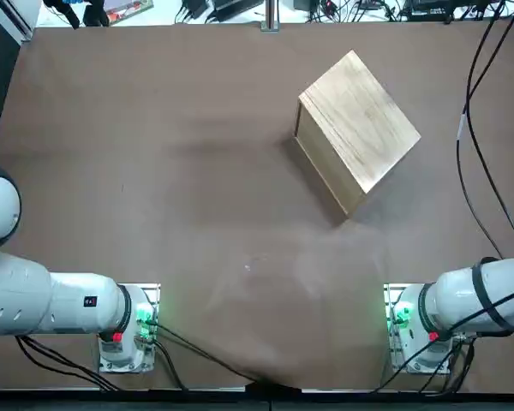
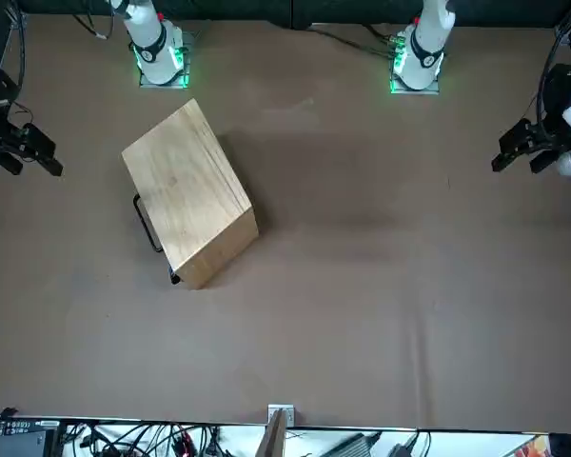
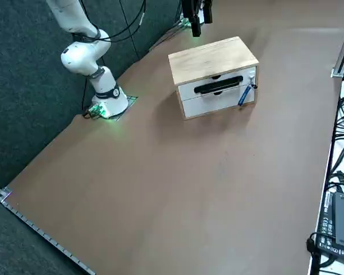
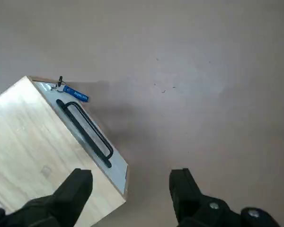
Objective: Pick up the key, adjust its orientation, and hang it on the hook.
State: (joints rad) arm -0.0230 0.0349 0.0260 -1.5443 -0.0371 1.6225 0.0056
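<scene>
The key with its blue tag [image 3: 243, 95] hangs from a small hook [image 3: 251, 86] at one end of the white drawer front of a wooden box [image 3: 212, 57]. The wrist view shows the same blue tag [image 4: 75, 94] below the hook [image 4: 60, 80]. My right gripper [image 4: 131, 177] is open and holds nothing. It hovers high, well away from the box, and looks down on the drawer front. In the front view the right gripper [image 2: 49, 157] sits high over the table, left of the box [image 2: 186, 186].
A black bar handle [image 4: 85, 132] runs across the drawer front. The box [image 1: 360, 128] stands turned at an angle on the brown table [image 1: 154, 171]. Cables [image 1: 484, 171] trail along the table's right side. Electronics [image 3: 338, 223] lie past the far edge.
</scene>
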